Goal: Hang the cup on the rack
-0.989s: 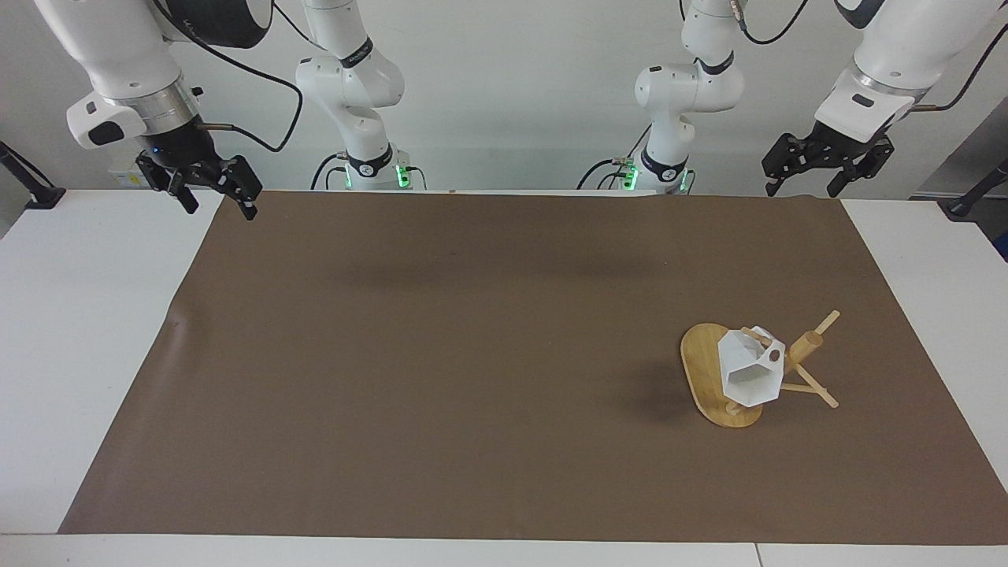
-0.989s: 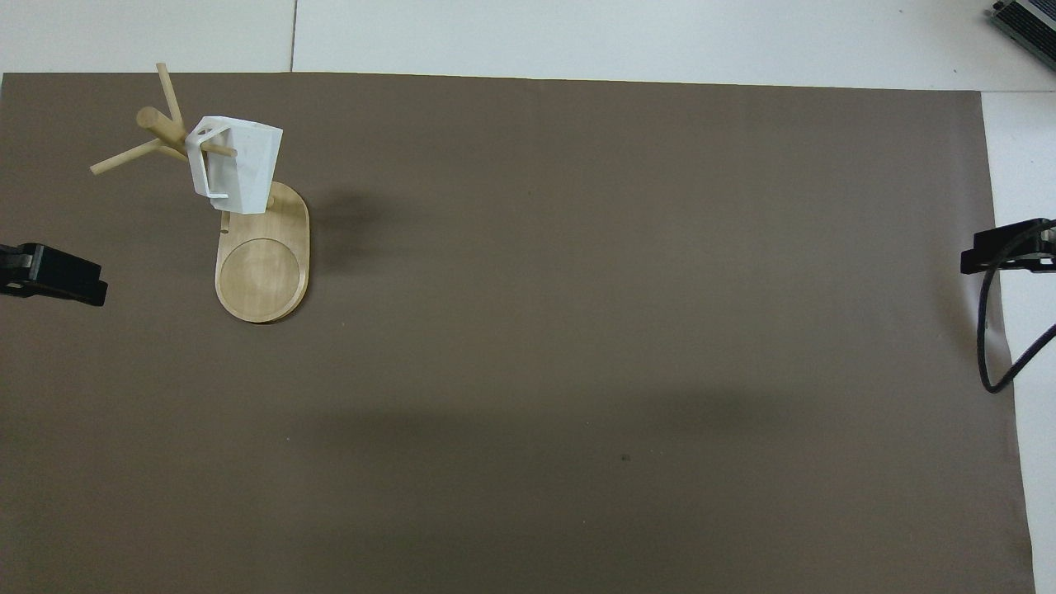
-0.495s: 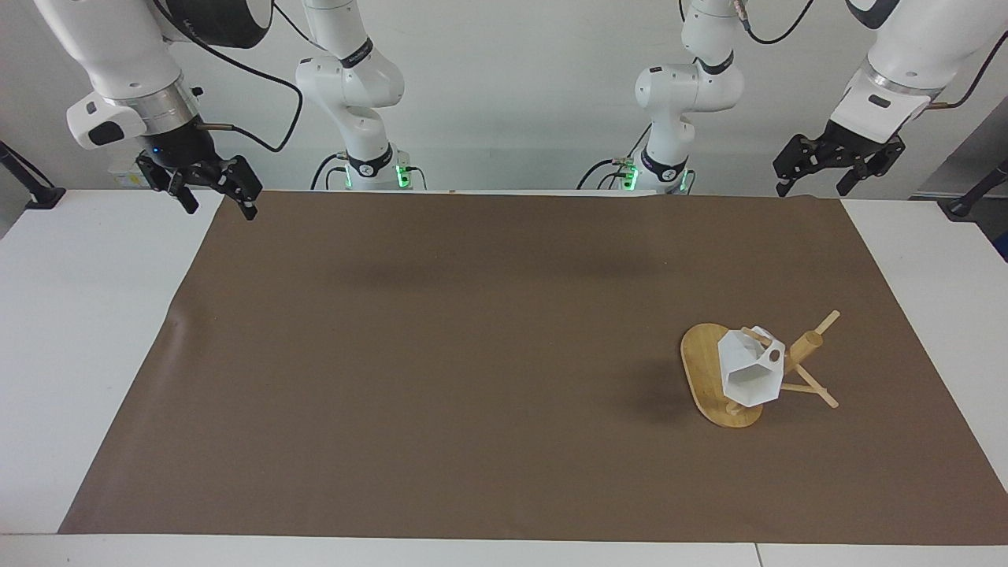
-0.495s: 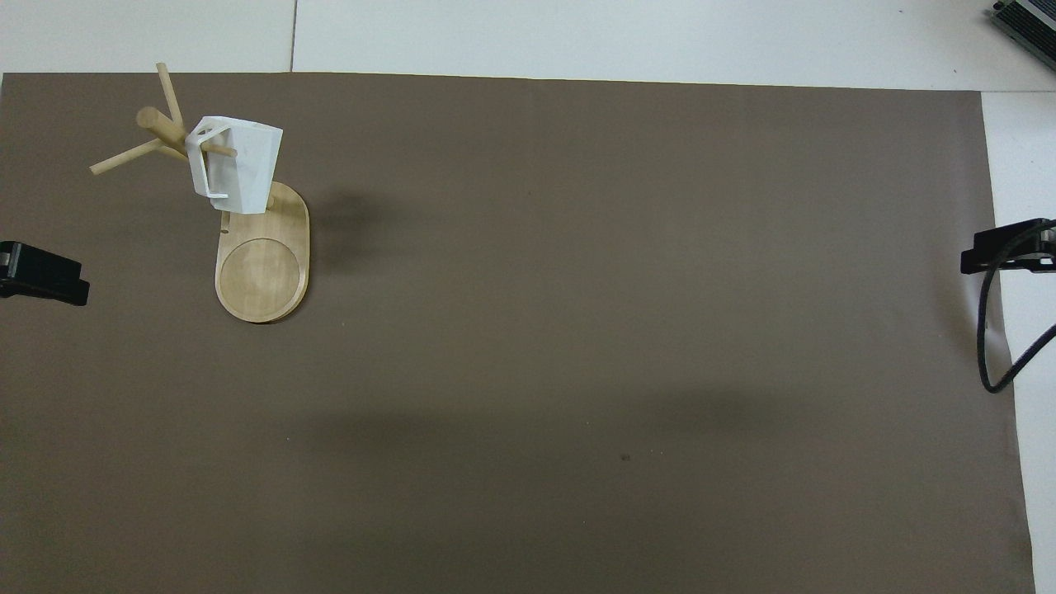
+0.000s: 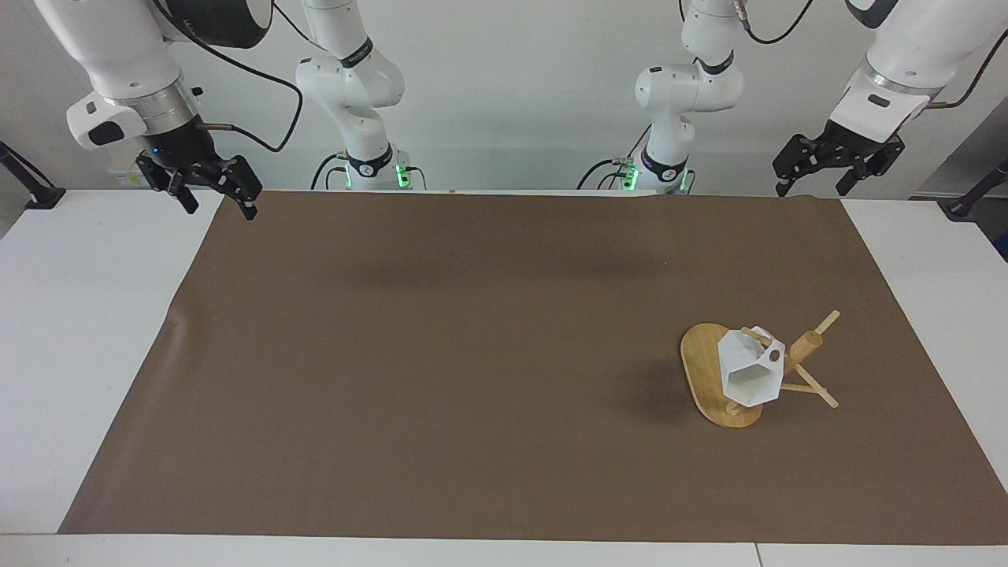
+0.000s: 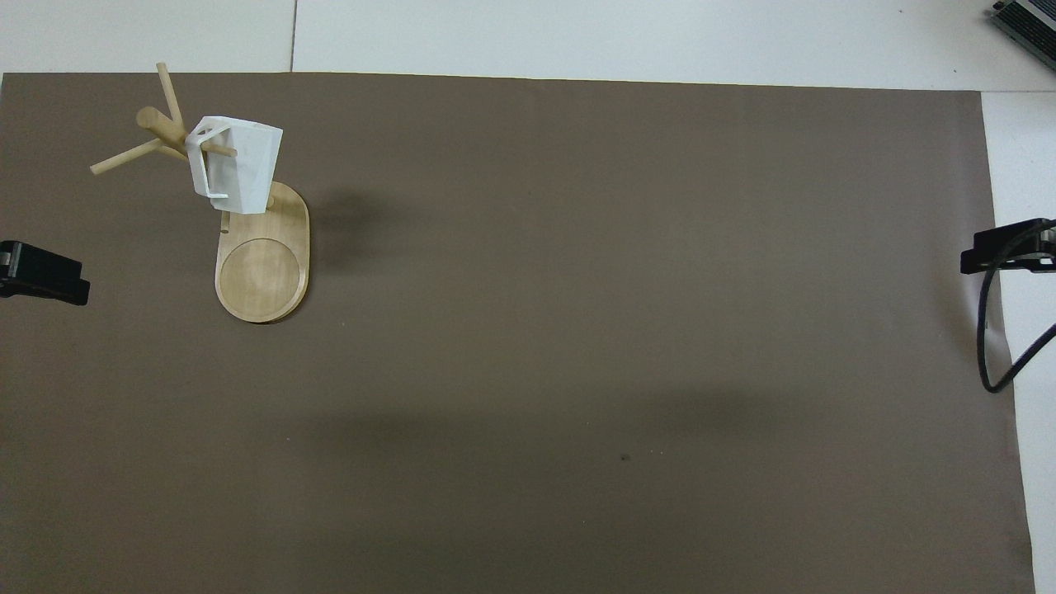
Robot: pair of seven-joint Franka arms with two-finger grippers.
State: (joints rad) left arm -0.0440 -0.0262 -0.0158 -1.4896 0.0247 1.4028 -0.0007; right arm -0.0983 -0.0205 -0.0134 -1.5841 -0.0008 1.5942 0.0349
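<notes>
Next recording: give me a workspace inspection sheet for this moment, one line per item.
Surface: brown mat over a white table, lying flat.
Job's things: small white faceted cup hangs by its handle on a peg of the light bamboo mug rack, which stands toward the left arm's end.
Clutter: black vented device at the table's far right corner.
Grippers: left gripper open, empty, raised over the mat's left edge; right gripper open, empty, raised over the mat's edge at its own end.
Cables: black cable loops down from the right arm.
Surroundings: plain white wall.
</notes>
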